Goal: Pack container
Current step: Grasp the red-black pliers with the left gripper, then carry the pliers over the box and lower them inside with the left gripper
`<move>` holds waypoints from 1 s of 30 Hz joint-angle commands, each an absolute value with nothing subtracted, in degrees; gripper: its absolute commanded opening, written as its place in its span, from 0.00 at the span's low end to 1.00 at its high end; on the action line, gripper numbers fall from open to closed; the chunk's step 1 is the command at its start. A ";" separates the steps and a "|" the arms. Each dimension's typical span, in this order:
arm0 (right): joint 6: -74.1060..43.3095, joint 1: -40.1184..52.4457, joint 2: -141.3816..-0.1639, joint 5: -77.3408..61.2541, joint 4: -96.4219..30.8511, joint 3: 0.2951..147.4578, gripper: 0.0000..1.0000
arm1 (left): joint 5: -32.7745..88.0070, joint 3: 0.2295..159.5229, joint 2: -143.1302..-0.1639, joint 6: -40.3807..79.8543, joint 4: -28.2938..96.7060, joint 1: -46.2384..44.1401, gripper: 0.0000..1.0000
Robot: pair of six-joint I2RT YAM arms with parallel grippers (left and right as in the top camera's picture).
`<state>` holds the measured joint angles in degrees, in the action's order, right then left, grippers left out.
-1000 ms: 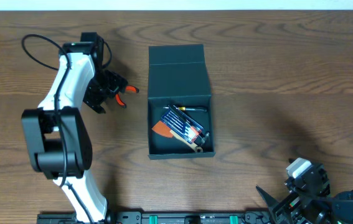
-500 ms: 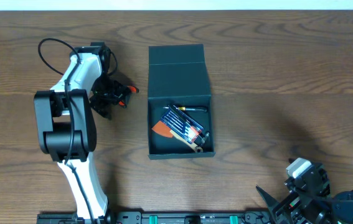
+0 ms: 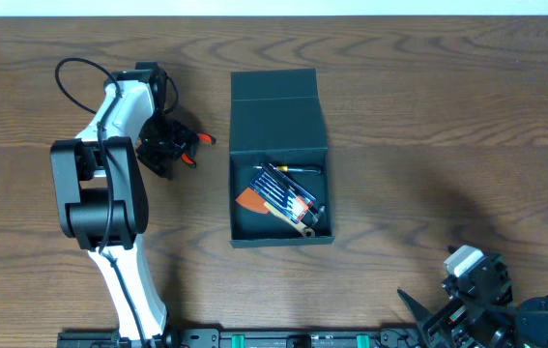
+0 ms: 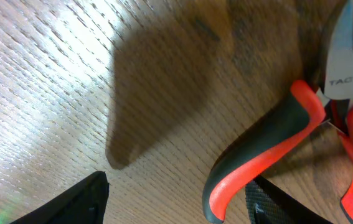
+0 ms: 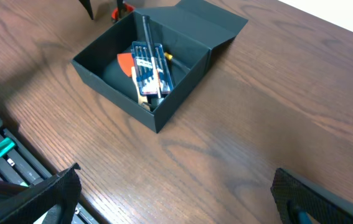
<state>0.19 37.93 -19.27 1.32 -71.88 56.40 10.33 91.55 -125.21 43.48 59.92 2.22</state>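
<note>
Left gripper (image 3: pixel 170 147) low over the red-handled pliers (image 4: pixel 269 149), jaws apart, nothing clamped!
Container (image 3: pixel 280 244) sits open just to its right, a blue tool pack (image 3: pixel 288 198) already inside. The pliers aren't packed yet and the lid isn't shut. Right gripper (image 5: pixel 173 186) waits, spread wide.

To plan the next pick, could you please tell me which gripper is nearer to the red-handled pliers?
Left. The left gripper is directly at the pliers, left of the container; the right gripper sits far off, beyond the container's opposite side.
</note>
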 commanded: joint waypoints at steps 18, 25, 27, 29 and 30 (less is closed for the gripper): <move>-0.80 37.69 -19.07 1.72 -71.81 56.45 0.99 | 8.95 92.60 -126.06 45.74 59.99 2.55 0.54; -0.80 37.69 -19.07 1.72 -71.81 56.45 0.99 | 8.97 91.98 -126.23 45.74 60.86 2.55 0.45; -0.80 37.69 -19.07 1.72 -71.81 56.45 0.99 | 8.97 91.98 -126.26 45.74 60.84 2.55 0.40; -0.80 37.69 -19.07 1.72 -71.81 56.45 0.99 | 8.99 91.98 -126.26 45.74 60.84 2.55 0.31; -0.80 37.69 -19.07 1.72 -71.81 56.45 0.99 | 8.99 91.98 -126.26 45.74 60.84 2.55 0.30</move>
<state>0.19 37.93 -19.27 1.32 -71.88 56.40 10.11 91.55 -125.21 45.36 60.42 2.24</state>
